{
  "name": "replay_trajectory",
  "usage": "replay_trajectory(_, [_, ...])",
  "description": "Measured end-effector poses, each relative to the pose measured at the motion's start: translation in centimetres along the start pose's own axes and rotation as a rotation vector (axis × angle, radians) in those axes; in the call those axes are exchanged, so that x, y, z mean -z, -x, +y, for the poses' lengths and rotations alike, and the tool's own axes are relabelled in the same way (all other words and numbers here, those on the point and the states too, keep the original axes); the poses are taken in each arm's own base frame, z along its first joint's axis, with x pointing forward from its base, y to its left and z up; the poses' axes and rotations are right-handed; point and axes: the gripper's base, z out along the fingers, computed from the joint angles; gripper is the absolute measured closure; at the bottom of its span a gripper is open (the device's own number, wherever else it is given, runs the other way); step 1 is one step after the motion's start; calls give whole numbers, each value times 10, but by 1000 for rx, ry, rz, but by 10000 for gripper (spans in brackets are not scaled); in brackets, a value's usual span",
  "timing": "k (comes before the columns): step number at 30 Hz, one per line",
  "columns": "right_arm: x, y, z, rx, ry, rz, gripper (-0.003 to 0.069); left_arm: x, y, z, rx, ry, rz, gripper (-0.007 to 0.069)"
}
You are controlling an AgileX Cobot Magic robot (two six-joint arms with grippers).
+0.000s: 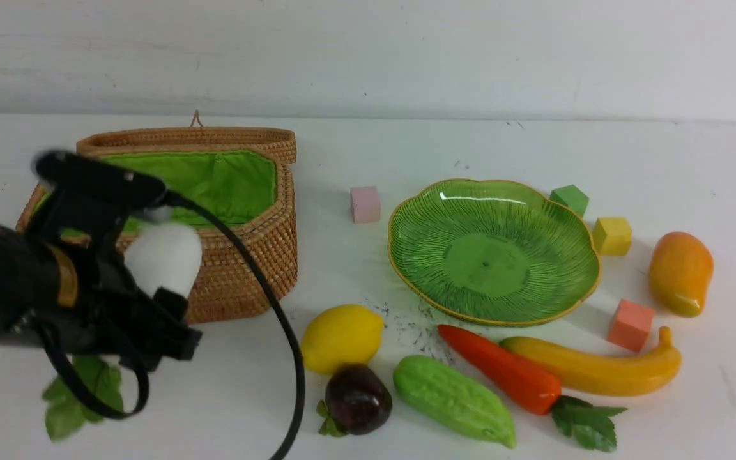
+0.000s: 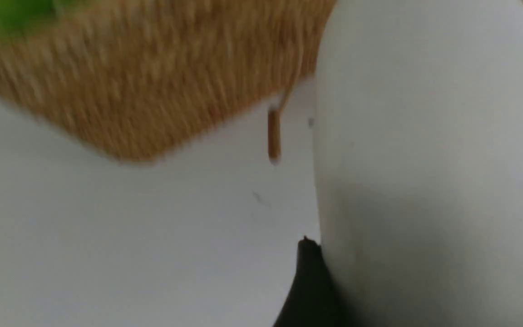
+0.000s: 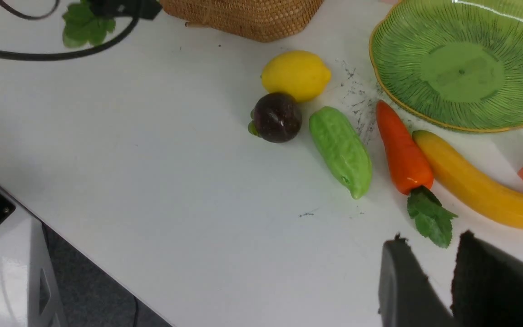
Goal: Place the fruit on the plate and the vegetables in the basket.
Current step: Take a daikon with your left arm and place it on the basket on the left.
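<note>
Your left hand point(image 1: 143, 254) is clenched on the white radish point(image 1: 167, 259), raised just in front of the basket point(image 1: 259, 249). You're mid-carry with this vegetable. Next, lift it clear over the woven wall, then release it inside.

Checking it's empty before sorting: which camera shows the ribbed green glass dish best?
The front view: the whole ribbed green glass dish with its yellow rim shows, nothing on it. The right wrist view cuts it off at the frame edge; the left wrist view misses it.
</note>
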Motion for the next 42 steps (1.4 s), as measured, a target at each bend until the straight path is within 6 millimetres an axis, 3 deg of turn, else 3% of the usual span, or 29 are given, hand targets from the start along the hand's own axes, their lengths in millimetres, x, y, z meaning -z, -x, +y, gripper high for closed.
replay_trajectory(5, [0,0,0,0,0,0,476,17,44,23,-161,65,-128,98])
replay_trajectory(8, [0,0,0,0,0,0,476,7,73,44,-325,91,-118,98])
replay_trajectory(10, [0,0,0,0,0,0,476,0,80,49,-396,80,-95,98])
replay_trajectory(12, [0,0,0,0,0,0,476,-21,91,61,-494,11,-35,98])
replay_trajectory(17, [0,8,-2,15,-21,-83,476,-61,93,86,-614,-48,25,98])
replay_trajectory(23, [3,24,-5,18,-60,-270,472,-88,86,100,-658,-30,73,98])
replay_trajectory(31, [6,31,-5,4,-52,-347,466,-91,92,103,-677,27,23,91])
replay_trajectory(38, [5,30,-4,4,-49,-336,464,-91,90,102,-672,12,46,-24])
replay_trajectory(42, [5,30,-4,4,-46,-331,460,-91,89,102,-643,6,54,-7])
